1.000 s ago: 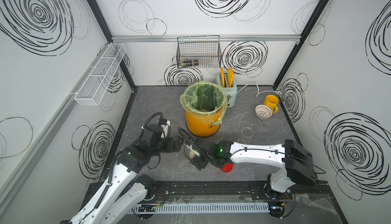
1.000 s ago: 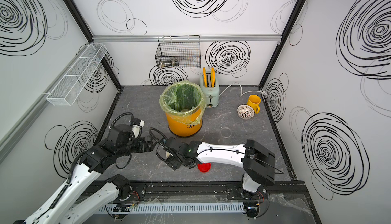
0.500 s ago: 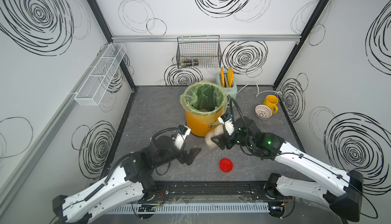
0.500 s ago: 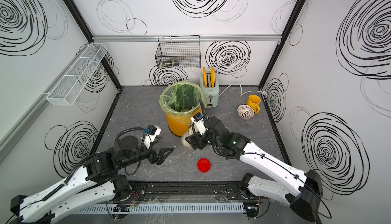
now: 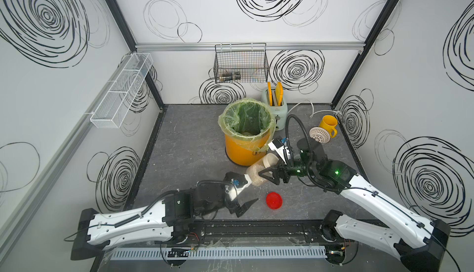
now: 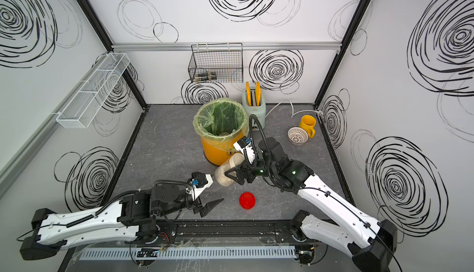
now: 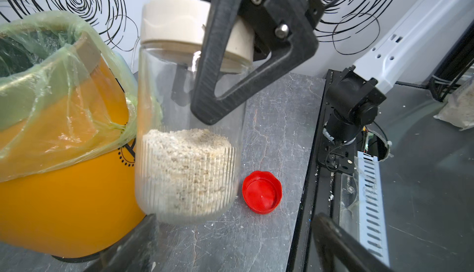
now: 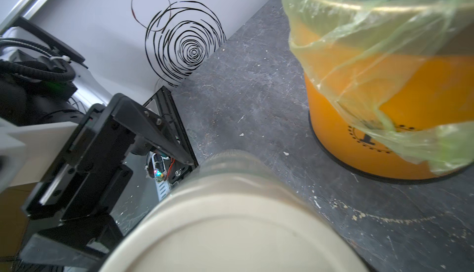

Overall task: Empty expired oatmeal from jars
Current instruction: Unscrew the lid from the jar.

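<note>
1. Dark grey, stone-patterned desk [image 5: 184,139]: the bucket, toaster, mug, strainer and red lid are carried on it, and pale crumbs are scattered over it.
2. Round orange plastic bucket [image 5: 243,155], lined with translucent green film: stood upright mid-desk, mouth open.
3. Black two-fingered right end effector [image 5: 263,172]: clamped on the jar's clear wall just under its lid (in the left wrist view a finger is seen on either side).
4. Black two-fingered left end effector [image 7: 234,220]: fingers spread wide apart, nothing held. It is raised near the desk's front edge and pointed at the jar's base.
5. Pale green two-slot toaster [image 5: 276,107]: placed behind the bucket by the back wall, with two orange slabs upright in the slots.
6. Clear ribbed cylindrical jar [image 5: 252,177] with cream screw lid [image 5: 270,160] on: held just in front of the bucket. It is seen tilted in both top views, lid end toward the bucket. Its base is lifted clear of the desk.
7. Pale beige flaky oatmeal [image 7: 187,170]: contained in the lower part of the jar.
8. Yellow ceramic mug [image 5: 328,125]: stood near the far right corner.
9. White perforated dome-shaped strainer [image 5: 319,135]: laid just beside the mug.
10. Red round plastic lid [image 5: 274,200]: laid flat on the desk near the front, hollow side up, apart from the jar.
</note>
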### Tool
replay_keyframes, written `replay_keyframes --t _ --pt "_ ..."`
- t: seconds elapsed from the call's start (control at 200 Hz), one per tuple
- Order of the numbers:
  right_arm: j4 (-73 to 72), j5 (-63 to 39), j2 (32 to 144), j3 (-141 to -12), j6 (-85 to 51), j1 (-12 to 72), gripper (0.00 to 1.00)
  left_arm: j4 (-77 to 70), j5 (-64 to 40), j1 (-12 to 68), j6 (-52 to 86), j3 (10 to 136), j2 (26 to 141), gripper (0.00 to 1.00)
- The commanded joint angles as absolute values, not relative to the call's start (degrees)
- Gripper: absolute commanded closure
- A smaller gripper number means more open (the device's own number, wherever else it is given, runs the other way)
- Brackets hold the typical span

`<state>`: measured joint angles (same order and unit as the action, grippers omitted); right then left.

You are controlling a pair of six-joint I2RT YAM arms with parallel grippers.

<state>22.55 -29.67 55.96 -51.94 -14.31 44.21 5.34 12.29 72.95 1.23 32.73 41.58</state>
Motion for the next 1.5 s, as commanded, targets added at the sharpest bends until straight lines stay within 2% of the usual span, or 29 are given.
replay_keyframes --t 0.0,0.145,0.385,0.68,0.785,1.151,1.311,1.496 --pt "18.53 -35.8 55.19 -55.46 -13.78 44.69 0.44 -1.95 20.33 74.82 -0.59 32.26 43.47 0.04" --pt "18.46 -35.61 55.52 -56.07 -14.48 46.56 0.44 -6.01 27.76 76.98 0.49 31.41 44.63 0.04" --pt "16.5 -32.17 57.7 -56.38 -15.04 52.38 0.44 -7.53 29.61 77.16 1.19 30.23 46.85 0.04" --pt "14.69 -31.43 57.95 -56.53 -15.82 52.89 0.45 -8.1 31.15 77.22 0.48 29.0 44.2 0.04" --pt "15.41 -29.64 57.32 -56.77 -15.39 52.48 0.45 -4.17 33.32 77.18 0.05 30.53 43.65 0.04" --pt "17.99 -27.4 57.79 -59.86 -12.16 54.54 0.45 5.95 21.35 74.02 -0.8 35.7 42.23 0.04" --pt "15.67 -28.87 57.88 -59.54 -13.58 54.76 0.46 6.15 23.11 74.04 -1.46 36.21 44.53 0.04" --pt "14.27 -30.07 58.14 -58.98 -14.88 55.0 0.46 -0.29 22.92 74.23 -1.0 34.81 42.66 0.04"
